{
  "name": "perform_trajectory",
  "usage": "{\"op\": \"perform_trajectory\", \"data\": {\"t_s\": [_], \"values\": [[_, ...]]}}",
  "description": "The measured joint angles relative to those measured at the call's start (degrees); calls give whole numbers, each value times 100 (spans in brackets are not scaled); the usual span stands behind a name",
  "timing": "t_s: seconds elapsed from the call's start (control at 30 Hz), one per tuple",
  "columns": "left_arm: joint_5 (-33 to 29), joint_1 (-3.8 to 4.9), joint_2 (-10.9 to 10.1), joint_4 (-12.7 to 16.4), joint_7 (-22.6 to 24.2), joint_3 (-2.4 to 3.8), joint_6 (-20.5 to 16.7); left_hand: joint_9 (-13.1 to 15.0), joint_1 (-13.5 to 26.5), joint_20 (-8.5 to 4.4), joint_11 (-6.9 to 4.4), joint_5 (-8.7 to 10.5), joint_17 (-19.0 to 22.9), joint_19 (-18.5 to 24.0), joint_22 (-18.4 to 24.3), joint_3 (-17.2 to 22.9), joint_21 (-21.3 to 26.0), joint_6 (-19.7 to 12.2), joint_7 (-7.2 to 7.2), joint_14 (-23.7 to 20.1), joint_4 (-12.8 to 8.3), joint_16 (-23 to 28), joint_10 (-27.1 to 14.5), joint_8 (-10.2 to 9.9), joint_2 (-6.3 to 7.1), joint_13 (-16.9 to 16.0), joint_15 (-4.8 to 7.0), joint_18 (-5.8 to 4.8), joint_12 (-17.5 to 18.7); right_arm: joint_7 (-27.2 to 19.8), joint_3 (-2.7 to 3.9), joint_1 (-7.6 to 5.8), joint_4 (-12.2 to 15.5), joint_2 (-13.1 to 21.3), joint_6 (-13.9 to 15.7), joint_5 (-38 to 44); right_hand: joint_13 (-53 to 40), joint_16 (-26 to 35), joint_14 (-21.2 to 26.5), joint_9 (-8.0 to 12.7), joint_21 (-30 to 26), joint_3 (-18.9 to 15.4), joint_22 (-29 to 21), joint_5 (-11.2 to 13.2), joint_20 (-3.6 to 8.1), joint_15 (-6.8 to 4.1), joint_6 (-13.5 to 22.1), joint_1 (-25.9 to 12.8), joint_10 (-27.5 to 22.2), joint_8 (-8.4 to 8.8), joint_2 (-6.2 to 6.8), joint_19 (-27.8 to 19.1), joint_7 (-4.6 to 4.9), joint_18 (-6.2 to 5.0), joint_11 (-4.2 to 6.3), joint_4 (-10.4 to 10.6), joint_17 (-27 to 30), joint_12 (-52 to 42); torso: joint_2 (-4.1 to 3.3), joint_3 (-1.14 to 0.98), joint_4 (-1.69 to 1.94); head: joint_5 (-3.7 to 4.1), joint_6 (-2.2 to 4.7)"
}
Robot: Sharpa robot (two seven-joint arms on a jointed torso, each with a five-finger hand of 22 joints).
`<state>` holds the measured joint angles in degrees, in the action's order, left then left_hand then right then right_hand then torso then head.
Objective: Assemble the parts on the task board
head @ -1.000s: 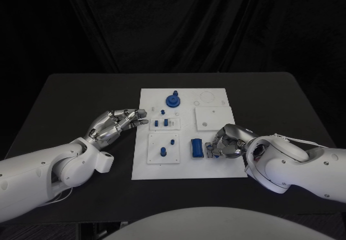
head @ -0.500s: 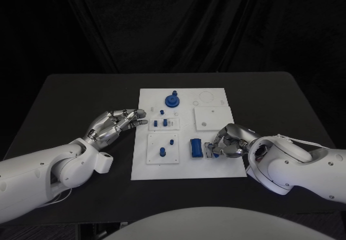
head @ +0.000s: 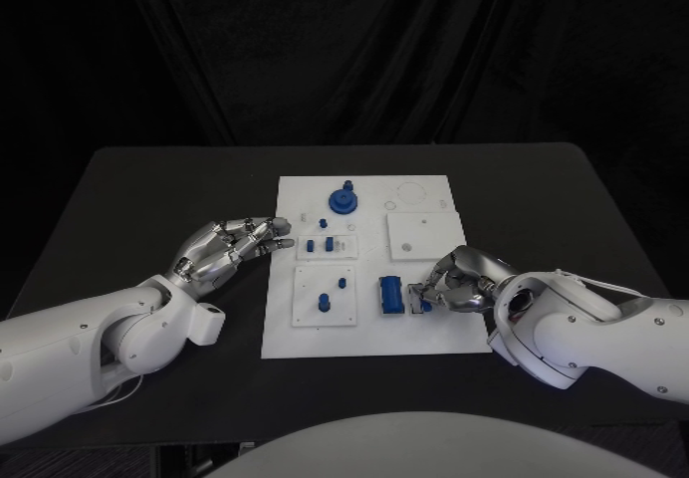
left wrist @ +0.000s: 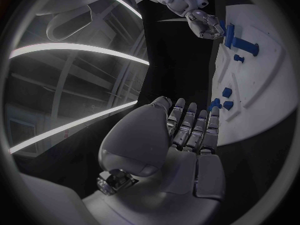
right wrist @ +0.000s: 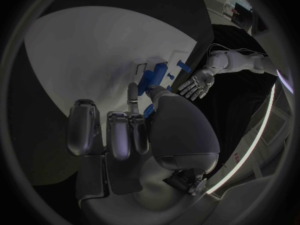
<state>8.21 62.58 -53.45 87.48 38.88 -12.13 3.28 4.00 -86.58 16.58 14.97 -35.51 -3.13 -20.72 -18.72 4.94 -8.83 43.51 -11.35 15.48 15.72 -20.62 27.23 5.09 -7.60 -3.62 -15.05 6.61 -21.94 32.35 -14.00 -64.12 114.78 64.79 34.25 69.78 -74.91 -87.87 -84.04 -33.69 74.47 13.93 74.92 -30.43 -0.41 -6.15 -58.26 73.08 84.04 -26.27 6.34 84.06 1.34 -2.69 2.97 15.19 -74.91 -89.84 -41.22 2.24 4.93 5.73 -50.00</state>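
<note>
On the task board [head: 431,334], right hand [head: 457,282] pinches a blue part [head: 426,305]; left hand [head: 230,249] spread.

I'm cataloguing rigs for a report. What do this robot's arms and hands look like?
Both arms are smooth, glossy white shells with rounded, bulbous segments. The left arm has a short white cylinder sticking out near the wrist; the right arm carries a thin pale cable looping over its top. The left hand and right hand are silver metal, many-fingered, with segmented fingers and darker gaps at the joints.
</note>
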Motion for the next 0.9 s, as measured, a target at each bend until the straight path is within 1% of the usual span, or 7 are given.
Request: {"op": "perform_trajectory", "data": {"t_s": [0.23, 0.4, 0.53, 0.63, 0.7, 0.77, 0.9], "values": [[0, 0, 1, 0, 0, 0, 0, 0, 0, 0, 0, 0, 0, 0, 0, 0, 0, 0, 0, 0, 0, 0, 0, 0, 0, 0, 0, 0, 0, 15, 0, 0, -83, -62, -1, -31, 0, 0, 4, -3, -37, 1, 0, 147, 0, -5, 10, -13, -1, 70, 13, 0, -52, 0, 1, 1, 0, 0, 0, 3, 3, -6, 0], [0, 0, 12, -8, 0, 0, 0, 0, 0, 0, 0, 0, 1, 0, 1, 0, -2, 0, 0, 0, 0, 0, 0, 0, 0, 0, 0, 0, 0, 40, -2, 0, -121, -115, -20, 90, 0, 24, 5, -48, -88, -64, 0, 493, 0, -5, 91, -41, 0, 145, 41, 0, -3, 0, 2, 79, 0, 0, 3, 7, 3, -7, 0], [0, 0, 21, -14, 0, 0, 1, 0, 0, 22, 0, 0, 1, -22, 1, 0, -23, 0, 0, 0, 0, 0, 0, 0, 0, 0, 0, -1, 0, 60, -2, 0, -147, -146, -45, 213, 1, 46, 5, -51, -127, -114, 0, 723, 0, -5, 118, -108, 1, 192, 53, 0, -13, -1, 3, 129, 0, 0, 7, 8, 2, -13, 0], [0, 0, 22, -18, 0, 0, 1, 0, 0, 22, 0, 0, 1, -22, 1, 0, -23, 0, 0, 0, 0, 0, 0, 0, 0, 0, 0, 0, 0, 74, -2, 0, -159, -154, -61, 298, 1, 50, 5, -62, -160, -215, -1, 1011, 0, -5, 147, -279, -5, 230, 36, 0, 3, 0, -41, 149, 0, 0, 10, 8, 1, -16, 0], [0, 0, 22, -22, 0, 0, 1, 0, 0, 22, 0, 0, 1, -22, 1, 0, -23, 0, 0, 0, 0, 0, 0, 0, 0, 0, 0, 0, 0, 86, -2, 0, -161, -159, -75, 357, 1, 68, 0, -68, -160, -310, -1, 1207, 0, 4, 114, -489, -2, 249, 10, 0, 35, 0, -43, 156, 0, 0, 10, 8, 0, -18, 0], [0, 0, 23, -26, 0, 0, 2, 0, 0, 22, 0, 0, 1, -22, 1, 0, -23, 0, 0, 0, 0, 0, 0, 0, 0, 0, 0, 0, 0, 96, -3, 0, -165, -166, -87, 409, 1, 68, 10, -78, -160, -400, -1, 1410, 0, 33, 115, -674, -3, 277, -26, 0, 34, -1, -42, 156, 0, 0, 10, 7, 0, -17, 0], [0, 0, 29, -33, 0, 0, 3, 0, 0, 22, 0, 0, 1, -22, 2, 0, -23, 0, 0, 0, 0, 0, 0, 0, 0, 0, 0, 0, 0, 110, -3, 0, -170, -170, -110, 480, 1, 68, 10, -92, -193, -508, -1, 1593, 0, 33, 103, -934, -3, 314, -61, 0, 46, 0, -43, 167, 0, 0, 9, 7, 0, -11, 0]]}}
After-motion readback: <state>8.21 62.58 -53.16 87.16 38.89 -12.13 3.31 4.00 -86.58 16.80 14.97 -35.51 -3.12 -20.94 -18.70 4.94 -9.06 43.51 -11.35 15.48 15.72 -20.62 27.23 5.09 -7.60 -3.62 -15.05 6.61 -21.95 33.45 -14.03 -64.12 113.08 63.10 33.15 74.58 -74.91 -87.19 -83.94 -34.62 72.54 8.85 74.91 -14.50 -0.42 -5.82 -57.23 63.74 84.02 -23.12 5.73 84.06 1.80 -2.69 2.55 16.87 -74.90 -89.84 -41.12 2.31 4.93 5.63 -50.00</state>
